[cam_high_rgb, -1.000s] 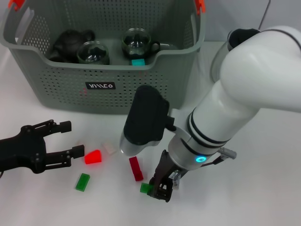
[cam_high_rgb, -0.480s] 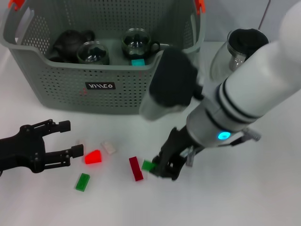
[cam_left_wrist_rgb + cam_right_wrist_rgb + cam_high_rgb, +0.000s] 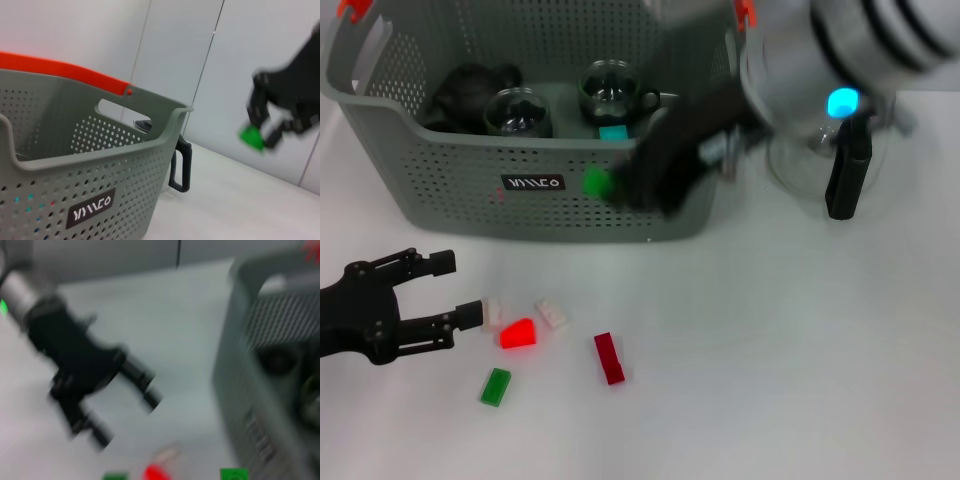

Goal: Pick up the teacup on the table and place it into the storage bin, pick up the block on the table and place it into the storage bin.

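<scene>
One green block has risen off the counter, clamped in the right tool, mid-frame before the storage bin; drop-in looks next. Lower left, the left tool waits apart.

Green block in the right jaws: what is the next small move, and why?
Probably lift it a little higher and carry it over the rim. In the head view the right gripper holds the green block in front of the storage bin wall, just below the rim, not yet above the opening. The left gripper is open, low by the loose blocks.
</scene>
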